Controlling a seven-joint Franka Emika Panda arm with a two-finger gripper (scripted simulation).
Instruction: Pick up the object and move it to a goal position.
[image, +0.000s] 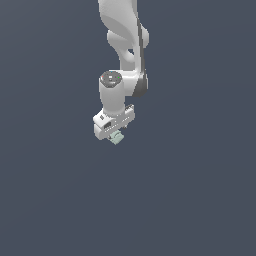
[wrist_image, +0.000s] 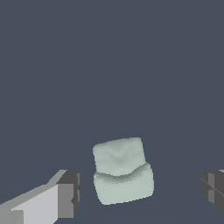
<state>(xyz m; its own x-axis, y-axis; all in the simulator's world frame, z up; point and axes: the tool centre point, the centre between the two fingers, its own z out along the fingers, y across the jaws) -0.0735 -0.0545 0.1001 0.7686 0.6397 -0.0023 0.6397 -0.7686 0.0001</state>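
The object (image: 117, 138) is a tiny pale mint-green blocky piece just under the white gripper body in the exterior view. In the wrist view the object (wrist_image: 123, 170) lies between the two dark finger pads, closer to one pad (wrist_image: 70, 192) than to the other pad (wrist_image: 212, 188), with a gap on each side. My gripper (image: 114, 133) is directly above the object and open, its jaws wide apart and not touching the piece; it shows in the wrist view (wrist_image: 141, 190) too.
The surroundings are a uniform dark blue-grey surface (image: 200, 200) with no other objects in view. The white arm (image: 125, 45) rises from the gripper to the exterior view's upper edge.
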